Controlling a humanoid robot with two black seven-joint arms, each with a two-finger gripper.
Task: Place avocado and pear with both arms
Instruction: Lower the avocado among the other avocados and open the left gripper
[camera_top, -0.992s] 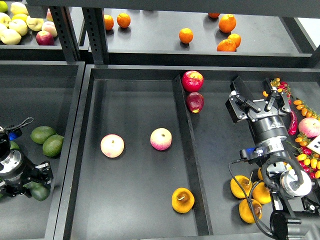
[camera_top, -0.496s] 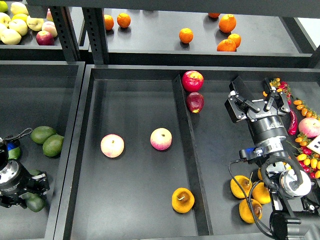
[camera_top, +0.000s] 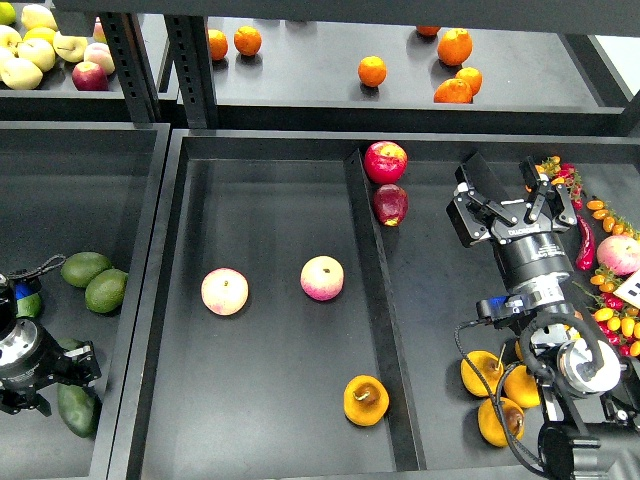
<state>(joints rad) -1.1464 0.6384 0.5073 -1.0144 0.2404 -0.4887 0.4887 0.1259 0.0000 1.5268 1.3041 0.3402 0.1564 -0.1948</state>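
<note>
The dark green avocado (camera_top: 80, 410) lies low in the left tray (camera_top: 130, 330), against the lower right of my left gripper (camera_top: 55, 382). That gripper is dark and partly cut off by the view's edge, so I cannot tell whether its fingers still hold the avocado. The orange-yellow pear (camera_top: 366, 400), with its brown stem dimple, rests on the floor of the middle tray, just left of the divider (camera_top: 372, 290). My right gripper (camera_top: 512, 192) is open and empty, raised over the right compartment, well away from the pear.
Two lighter green avocados (camera_top: 95, 280) lie in the left tray. Two peaches (camera_top: 225, 291) (camera_top: 322, 278) sit in the middle tray. Two red apples (camera_top: 385, 161) (camera_top: 390, 204) and three more pears (camera_top: 498, 395) are in the right compartment. Oranges (camera_top: 372, 70) sit on the back shelf.
My left gripper has opened wider, and more of the avocado now shows beside it. My right gripper has barely moved.
</note>
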